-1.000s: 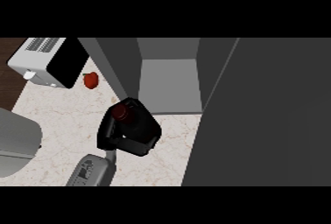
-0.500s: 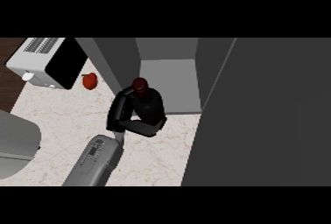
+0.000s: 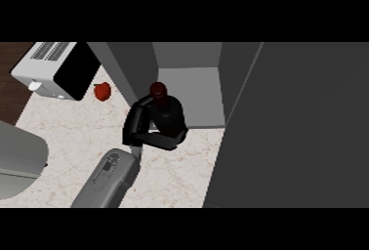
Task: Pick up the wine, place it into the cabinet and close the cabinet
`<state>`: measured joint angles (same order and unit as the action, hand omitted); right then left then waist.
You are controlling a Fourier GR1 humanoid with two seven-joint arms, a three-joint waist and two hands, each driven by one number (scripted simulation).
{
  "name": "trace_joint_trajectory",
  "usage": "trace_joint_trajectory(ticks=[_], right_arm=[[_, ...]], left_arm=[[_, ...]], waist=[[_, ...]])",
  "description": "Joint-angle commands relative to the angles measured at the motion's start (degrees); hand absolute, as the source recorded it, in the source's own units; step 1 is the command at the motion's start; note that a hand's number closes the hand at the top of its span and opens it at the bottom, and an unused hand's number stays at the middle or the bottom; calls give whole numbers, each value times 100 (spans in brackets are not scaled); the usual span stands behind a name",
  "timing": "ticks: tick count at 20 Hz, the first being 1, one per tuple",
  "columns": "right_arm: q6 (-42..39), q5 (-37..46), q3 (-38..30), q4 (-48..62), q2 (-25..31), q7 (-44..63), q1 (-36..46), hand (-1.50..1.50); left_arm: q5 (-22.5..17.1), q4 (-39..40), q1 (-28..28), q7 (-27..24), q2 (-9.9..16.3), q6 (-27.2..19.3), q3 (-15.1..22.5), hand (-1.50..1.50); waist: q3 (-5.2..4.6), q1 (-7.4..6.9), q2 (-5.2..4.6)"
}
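The wine bottle (image 3: pixel 167 113) is dark with a dark red cap and stands upright in the head view, at the front edge of the open cabinet's floor (image 3: pixel 194 83). My left hand (image 3: pixel 144 128) is shut on it, fingers curled round its lower body, hiding much of it. The grey forearm (image 3: pixel 112 176) comes in from the lower edge. The cabinet's grey door (image 3: pixel 296 127) stands open and fills the right half of the view. The right hand does not show.
A white appliance with a black front (image 3: pixel 61 71) sits at the back left of the speckled counter (image 3: pixel 72 127). A small red object (image 3: pixel 103 91) lies beside it, next to the cabinet's left wall (image 3: pixel 130 68). A large light grey shape (image 3: pixel 18 156) fills the left edge.
My left hand has carried the bottle away from me and to the right, from over the counter to the mouth of the cabinet. The forearm followed further into view.
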<state>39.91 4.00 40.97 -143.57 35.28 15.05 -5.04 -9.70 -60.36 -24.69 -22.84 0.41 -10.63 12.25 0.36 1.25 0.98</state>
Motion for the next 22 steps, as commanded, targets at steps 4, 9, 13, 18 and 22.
trace_joint_trajectory(ticks=[4, 9, 13, 18, 22], right_arm=[[-154, -331, -130, -855, 117, 184, -128, -150], [-87, -176, 226, -794, 23, -123, -319, -150], [-133, -335, 169, -552, -149, -171, -111, -150], [-214, -355, 194, -614, -55, -155, -214, -150], [-232, -367, 180, -674, -72, -193, -224, -150]], left_arm=[[-404, 818, -1295, 469, -38, -480, 82, 150], [-394, 946, -1274, 522, -35, -719, 161, 150], [6, 1084, -1427, 755, 59, -1004, 316, 150], [-132, 1770, -1907, 987, -34, -1092, 29, 150], [-613, 2572, -2342, 546, -38, -1088, -144, 150]], waist=[[-39, 244, -141], [-39, 400, -141], [-33, 379, -172], [-42, 440, -199], [-52, 510, -234]])
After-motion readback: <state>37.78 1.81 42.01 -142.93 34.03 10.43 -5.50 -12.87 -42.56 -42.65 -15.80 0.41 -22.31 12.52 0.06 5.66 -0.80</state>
